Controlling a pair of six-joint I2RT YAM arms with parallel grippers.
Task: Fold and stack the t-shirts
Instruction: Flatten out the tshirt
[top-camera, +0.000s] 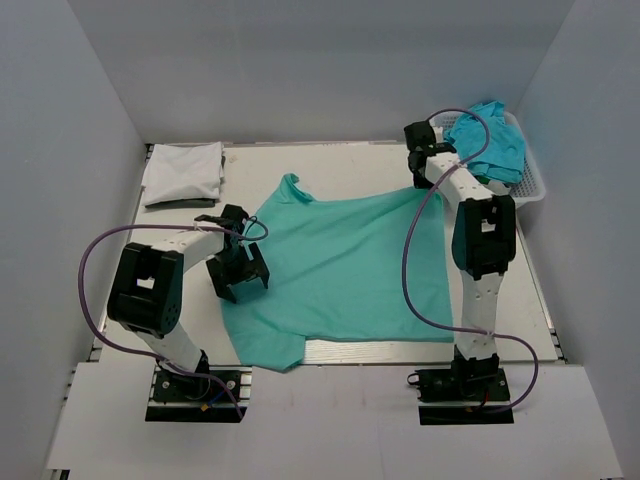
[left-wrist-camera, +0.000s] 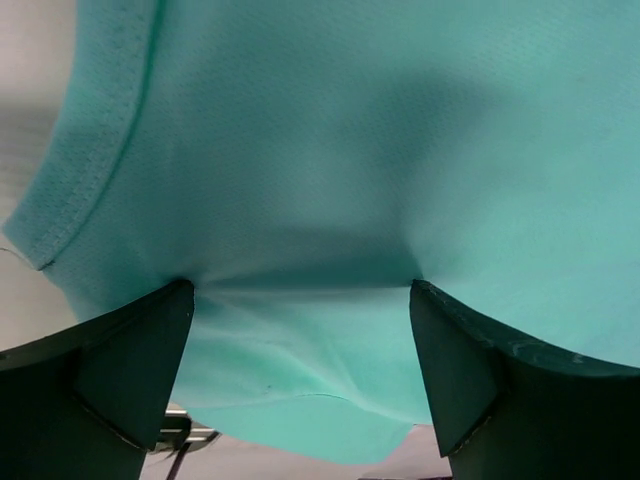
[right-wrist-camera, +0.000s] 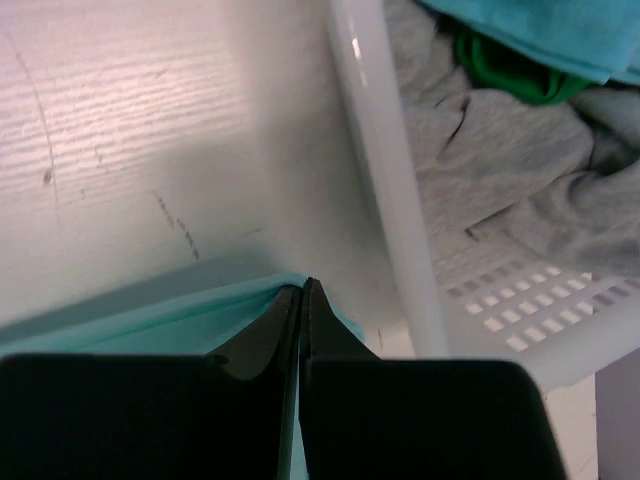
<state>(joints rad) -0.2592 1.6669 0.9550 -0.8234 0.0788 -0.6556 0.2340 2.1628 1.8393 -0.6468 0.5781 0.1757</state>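
A teal t-shirt lies spread on the white table, one sleeve reaching the near edge. My left gripper is open and stands over the shirt's left side. In the left wrist view the dark fingers straddle slightly bunched teal fabric. My right gripper is at the shirt's far right corner. In the right wrist view its jaws are shut on the teal corner.
A folded white shirt lies at the back left. A white basket at the back right holds a blue shirt. Its rim stands just right of my right gripper, with grey clothing inside.
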